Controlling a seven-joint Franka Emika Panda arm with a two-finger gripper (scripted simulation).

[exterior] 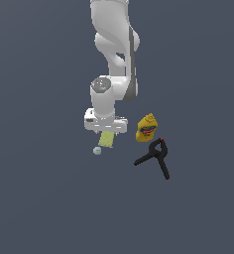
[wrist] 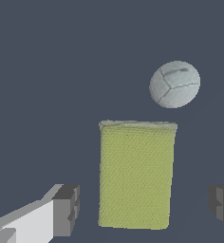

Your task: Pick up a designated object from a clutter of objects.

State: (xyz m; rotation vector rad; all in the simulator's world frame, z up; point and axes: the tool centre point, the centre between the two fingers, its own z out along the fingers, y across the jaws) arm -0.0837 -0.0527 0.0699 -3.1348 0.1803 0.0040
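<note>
The designated object, a flat pale yellow-green block (wrist: 135, 174), lies on the dark floor and fills the middle of the wrist view; in the exterior view the block (exterior: 106, 140) pokes out from under the white hand. My gripper (wrist: 144, 204) is open, its two grey fingertips (wrist: 66, 209) standing either side of the block without touching it. The gripper (exterior: 105, 130) hangs directly above the block. From the clutter, a whitish ball (wrist: 174, 84) rests just beyond the block's far end, also seen as the ball (exterior: 97, 150) in the exterior view.
A yellow mustard bottle (exterior: 147, 128) with a red-blue label lies toward the exterior view's right of the gripper. A black spring clamp (exterior: 154, 157) lies below the bottle. The white arm (exterior: 114, 49) rises behind the hand.
</note>
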